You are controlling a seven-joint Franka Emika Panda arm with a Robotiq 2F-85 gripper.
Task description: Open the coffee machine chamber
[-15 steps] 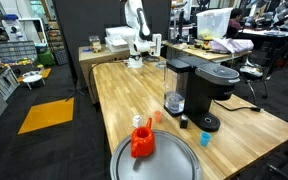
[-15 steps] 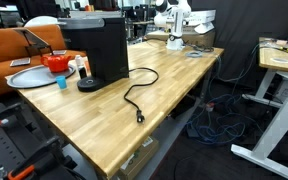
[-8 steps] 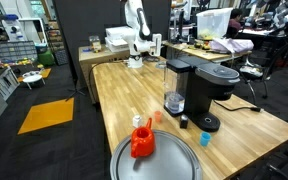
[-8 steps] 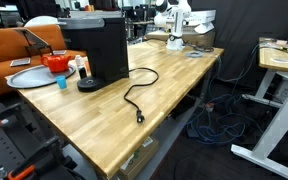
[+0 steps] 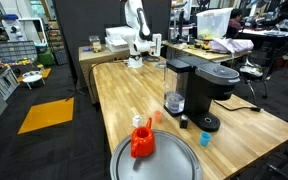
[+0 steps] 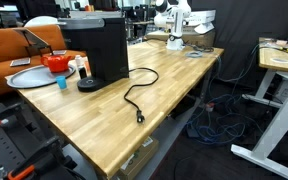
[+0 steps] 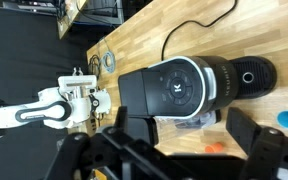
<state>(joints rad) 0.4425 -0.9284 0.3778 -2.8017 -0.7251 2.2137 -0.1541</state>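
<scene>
**Open gripper lined up on the brewer's head**
In the wrist view the gripper (image 7: 181,128), fingers apart, faces the chamber (image 7: 179,88) centred ahead of it. The coffee machine (image 5: 209,90) stands on the wooden table (image 5: 124,90), its length running from finger to finger.

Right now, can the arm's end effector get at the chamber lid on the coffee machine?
Probably yes. In the wrist view the open end effector hangs above the chamber, with nothing between them. How high it hangs cannot be told.
</scene>
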